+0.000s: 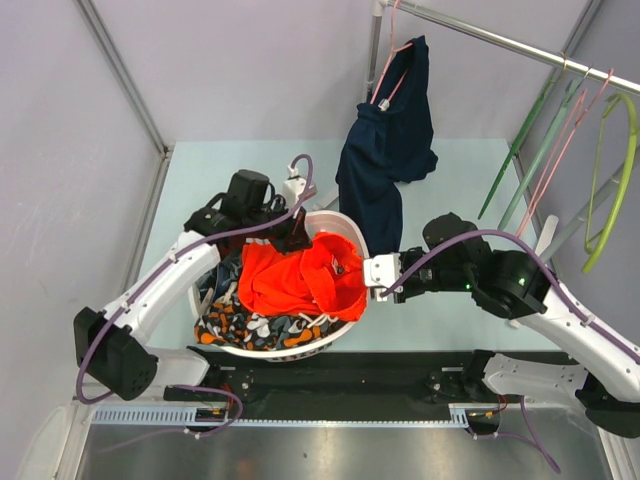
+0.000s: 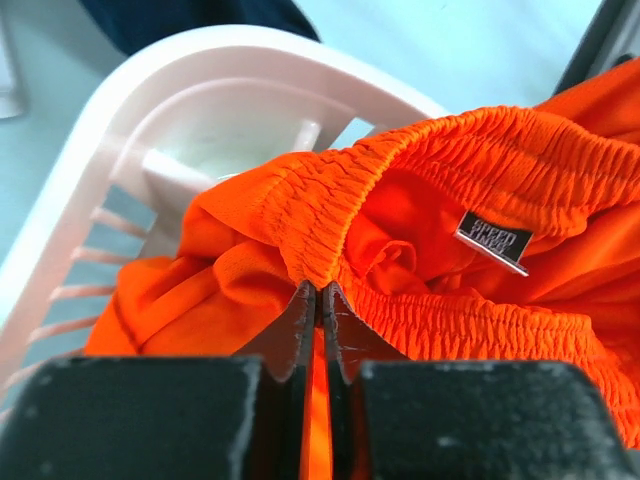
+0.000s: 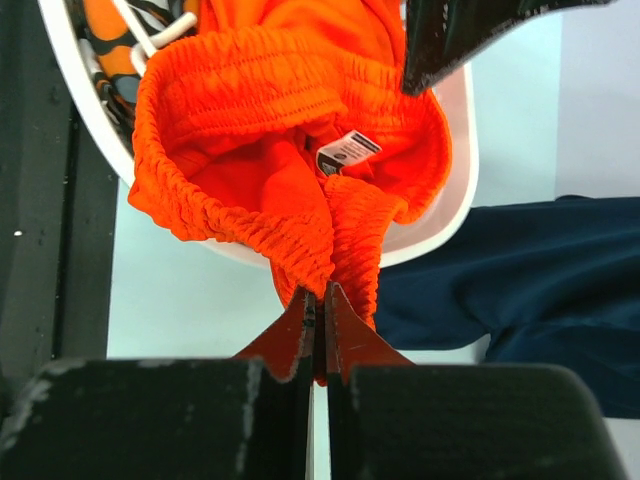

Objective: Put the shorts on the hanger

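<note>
The orange-red shorts (image 1: 300,275) lie bunched on top of the laundry in a white basket (image 1: 280,352). My left gripper (image 1: 300,236) is shut on the elastic waistband at the far side (image 2: 320,290). My right gripper (image 1: 368,272) is shut on the waistband at the basket's right edge (image 3: 320,292). The waistband is stretched open between them, and a black label (image 2: 493,240) shows inside it. The dark green hanger (image 1: 520,148) hangs on the rail at the far right, away from both grippers.
A navy garment (image 1: 385,160) hangs on a pink hanger from the metal rail (image 1: 500,40), just behind the basket. A second pink hanger (image 1: 565,135) and lime-green hangers (image 1: 615,180) hang on the right. Patterned cloth (image 1: 235,325) lies under the shorts.
</note>
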Robot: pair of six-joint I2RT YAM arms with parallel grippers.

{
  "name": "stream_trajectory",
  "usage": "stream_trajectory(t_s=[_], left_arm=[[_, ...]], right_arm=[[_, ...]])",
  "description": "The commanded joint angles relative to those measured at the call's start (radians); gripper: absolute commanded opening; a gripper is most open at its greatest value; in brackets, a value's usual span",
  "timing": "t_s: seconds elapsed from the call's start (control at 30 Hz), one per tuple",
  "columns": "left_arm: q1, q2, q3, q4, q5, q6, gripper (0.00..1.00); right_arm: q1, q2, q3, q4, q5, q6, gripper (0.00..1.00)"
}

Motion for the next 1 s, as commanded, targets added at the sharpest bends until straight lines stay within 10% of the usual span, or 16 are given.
stream_trajectory(t_s=[0.0, 0.97], left_arm=[[0.0, -0.034, 0.083, -0.133, -0.162, 0.087, 0.01], [0.063, 0.086, -0.059, -0.067, 0.226, -0.079, 0.49]], right_arm=[[-0.009, -0.033, 0.005, 0.054, 0.042, -0.007, 0.0], [-0.029, -0.062, 0.004, 0.037, 0.051, -0.011, 0.0]])
